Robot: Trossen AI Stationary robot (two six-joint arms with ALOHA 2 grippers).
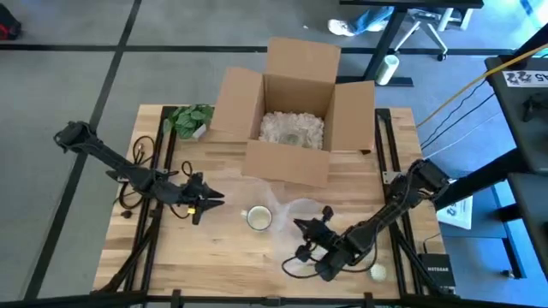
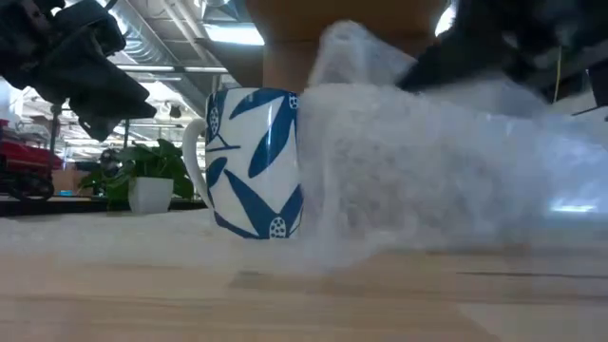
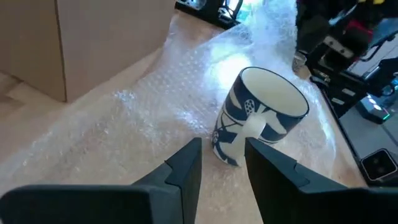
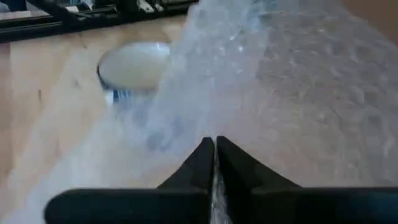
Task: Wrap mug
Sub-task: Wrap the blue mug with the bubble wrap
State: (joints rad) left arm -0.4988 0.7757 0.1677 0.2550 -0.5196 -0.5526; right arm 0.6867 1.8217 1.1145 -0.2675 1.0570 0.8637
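Pale wooden tabletop [image 1: 214, 248] carries a clear, bumpy bubble wrap sheet [image 1: 295, 214], and on it stands upright the round white mug [image 1: 259, 220] with blue leaf pattern, in front of an open cardboard box [image 1: 291, 111]. Bare wood is free near the front edge, and a small plant [image 1: 190, 120] sits at the back left corner. Left gripper [image 1: 204, 204] hovers just beside the mug handle with jaws a little apart and empty; right gripper [image 1: 304, 227] has jaws together, pinching a lifted edge of the sheet beside the mug.

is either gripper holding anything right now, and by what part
The right gripper is shut on the bubble wrap, pinching its edge. The left gripper is open near the mug, holding nothing.
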